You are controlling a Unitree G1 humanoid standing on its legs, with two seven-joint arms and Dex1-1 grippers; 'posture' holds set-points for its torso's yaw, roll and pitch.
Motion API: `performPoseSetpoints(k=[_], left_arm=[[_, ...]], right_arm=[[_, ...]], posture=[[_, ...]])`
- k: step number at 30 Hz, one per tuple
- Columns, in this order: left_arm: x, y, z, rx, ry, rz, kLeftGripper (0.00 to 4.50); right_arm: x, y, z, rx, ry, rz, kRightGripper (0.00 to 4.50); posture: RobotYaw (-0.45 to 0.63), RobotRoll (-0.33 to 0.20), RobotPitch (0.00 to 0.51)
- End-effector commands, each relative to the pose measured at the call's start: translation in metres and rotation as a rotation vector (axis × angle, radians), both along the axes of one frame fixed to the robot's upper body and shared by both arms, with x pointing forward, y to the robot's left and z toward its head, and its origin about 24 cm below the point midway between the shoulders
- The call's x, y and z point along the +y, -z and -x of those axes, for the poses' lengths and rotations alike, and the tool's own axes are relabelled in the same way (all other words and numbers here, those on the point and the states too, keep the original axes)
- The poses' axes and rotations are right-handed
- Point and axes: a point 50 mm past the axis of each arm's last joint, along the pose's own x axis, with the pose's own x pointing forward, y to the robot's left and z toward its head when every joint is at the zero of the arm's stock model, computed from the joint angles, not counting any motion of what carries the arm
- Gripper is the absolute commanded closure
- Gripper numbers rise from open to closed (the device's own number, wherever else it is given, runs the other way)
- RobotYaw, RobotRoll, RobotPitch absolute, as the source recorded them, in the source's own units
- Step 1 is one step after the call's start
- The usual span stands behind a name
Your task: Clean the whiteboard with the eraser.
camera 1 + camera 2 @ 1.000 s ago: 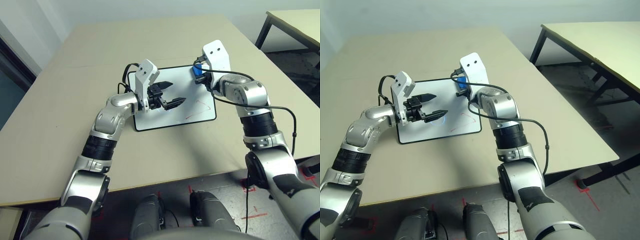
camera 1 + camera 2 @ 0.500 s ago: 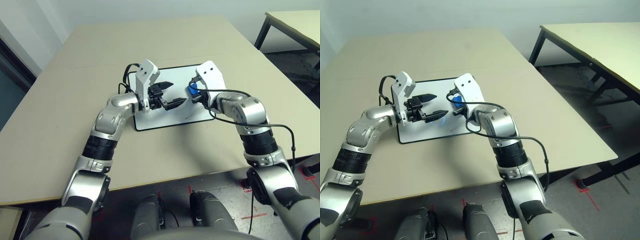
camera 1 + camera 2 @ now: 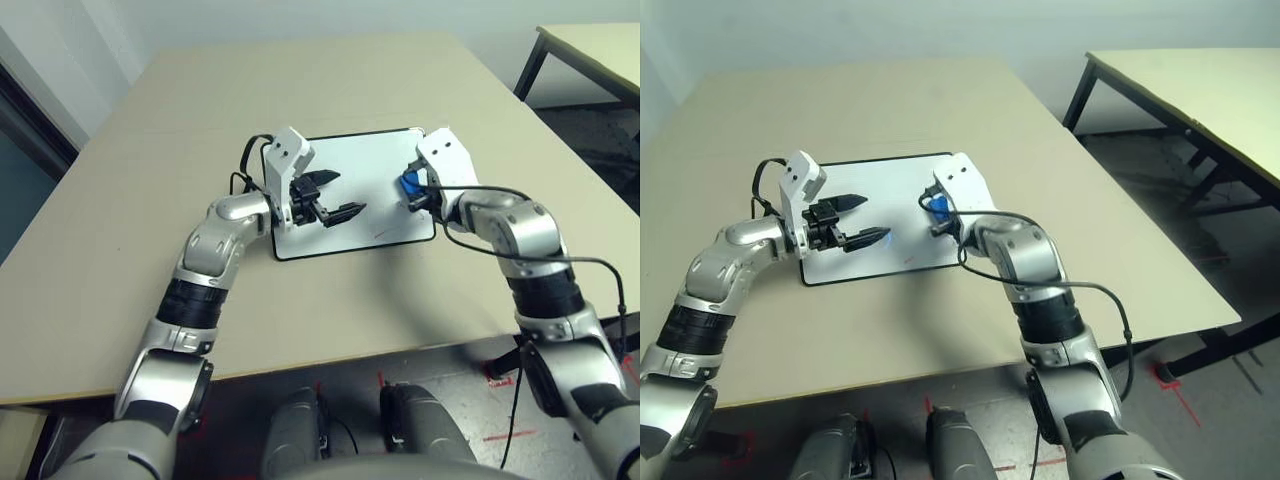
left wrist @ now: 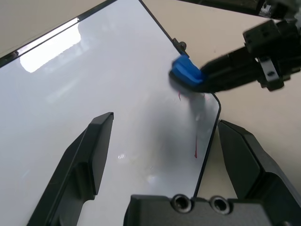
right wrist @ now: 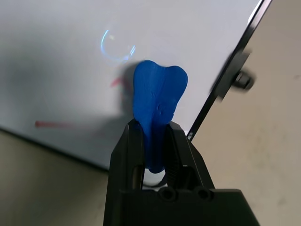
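My left gripper [image 3: 332, 198] hangs spread over the whiteboard [image 3: 365, 170] near its nine o'clock side, its two black fingers [image 4: 89, 155] apart and holding nothing. From the head, the board lies flat on the tan table [image 3: 150, 250], glossy white in a thin black frame. My left wrist view adds detail lost from above: a short red stroke [image 4: 195, 151] near the board's rounded corner and a small black knob [image 4: 181, 45] on its frame. At the board's three o'clock edge, my right gripper [image 3: 415, 195] is clamped on the eraser [image 3: 411, 185], a blue block. My right wrist view shows both fingers [image 5: 126, 155] pinching the eraser's [image 5: 157, 99] lower half, its rounded end reaching the white surface beside faint red marks [image 5: 51, 125] close to the frame.
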Motion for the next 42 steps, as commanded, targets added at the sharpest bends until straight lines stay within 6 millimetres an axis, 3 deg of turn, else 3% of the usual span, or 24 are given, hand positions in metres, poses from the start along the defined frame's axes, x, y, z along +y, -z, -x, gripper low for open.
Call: performPoseSetpoints(k=[1,8,16,19,33,42], left_arm=[[0.003,0.003,0.005,0.015,0.001,-0.009,0.00],[0.001,0.003,0.007,0.023,0.004,-0.010,0.00],[0.000,0.006,0.010,0.033,0.005,-0.006,0.00],[-0.001,0.007,0.012,0.037,0.007,-0.003,0.00],[-0.003,0.009,0.013,0.050,0.010,0.006,0.00],[-0.005,0.010,0.013,0.054,0.016,0.010,0.00]], right_arm=[[0.009,0.020,0.010,0.124,-0.024,0.010,3.94],[0.017,0.021,0.009,0.133,-0.046,0.010,3.94],[0.010,-0.012,-0.018,-0.029,0.032,-0.041,3.95],[0.011,-0.014,-0.021,-0.041,0.036,-0.051,3.96],[0.028,0.013,0.019,0.110,-0.078,-0.033,3.96],[0.010,-0.016,-0.013,-0.024,0.042,-0.057,3.96]], posture=[[-0.11,0.000,0.110],[-0.10,0.000,0.115],[-0.10,0.000,0.119],[-0.10,0.000,0.121],[-0.11,0.000,0.135],[-0.11,0.000,0.136]])
